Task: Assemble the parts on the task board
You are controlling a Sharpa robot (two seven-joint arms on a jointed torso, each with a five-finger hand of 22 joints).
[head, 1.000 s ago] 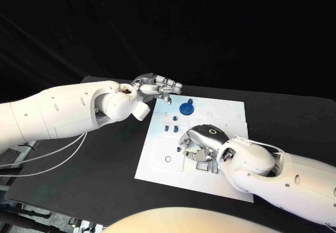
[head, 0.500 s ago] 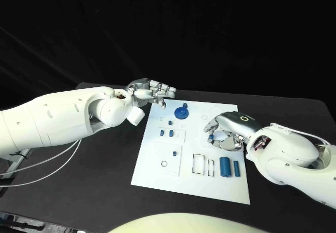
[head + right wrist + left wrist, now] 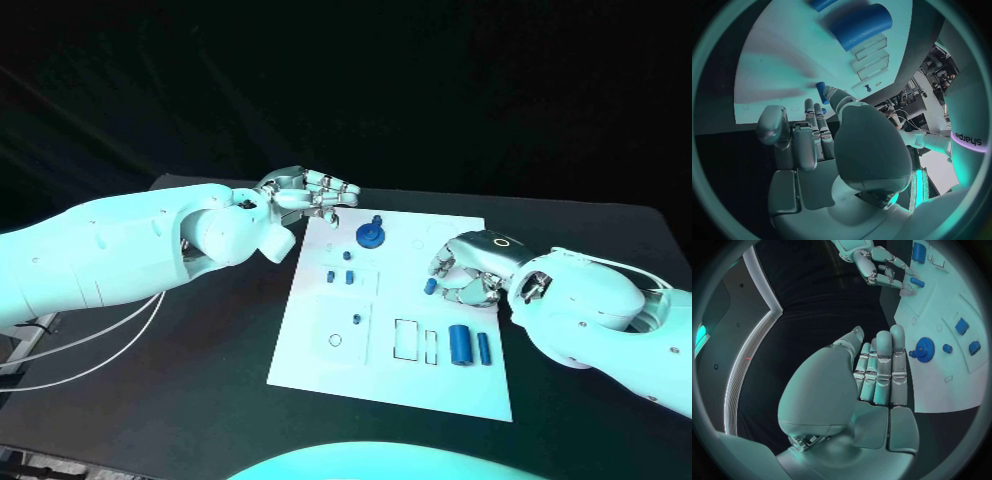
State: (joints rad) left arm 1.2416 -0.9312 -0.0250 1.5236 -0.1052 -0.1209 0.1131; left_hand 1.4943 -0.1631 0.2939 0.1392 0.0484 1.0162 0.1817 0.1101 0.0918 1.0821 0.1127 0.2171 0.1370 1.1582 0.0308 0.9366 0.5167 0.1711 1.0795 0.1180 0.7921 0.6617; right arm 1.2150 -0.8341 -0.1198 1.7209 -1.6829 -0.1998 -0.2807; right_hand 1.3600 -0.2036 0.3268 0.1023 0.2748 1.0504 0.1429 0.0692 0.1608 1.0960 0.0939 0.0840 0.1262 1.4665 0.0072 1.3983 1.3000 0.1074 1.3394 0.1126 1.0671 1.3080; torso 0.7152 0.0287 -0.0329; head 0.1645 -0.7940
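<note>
We see the white rectangular task board [image 3: 325,370] lying mid-desk, black desk [image 3: 173,400] surface open along its near and left edges. Our left hand [image 3: 306,190] hovers at the board's far-left corner, fingers [image 3: 882,365] together and straight, holding nothing. Our right hand [image 3: 469,268], over the right edge, reaches for a small blue cylindrical part [image 3: 431,286]. A blue gear-shaped part [image 3: 371,235] sits near the far edge.
</note>
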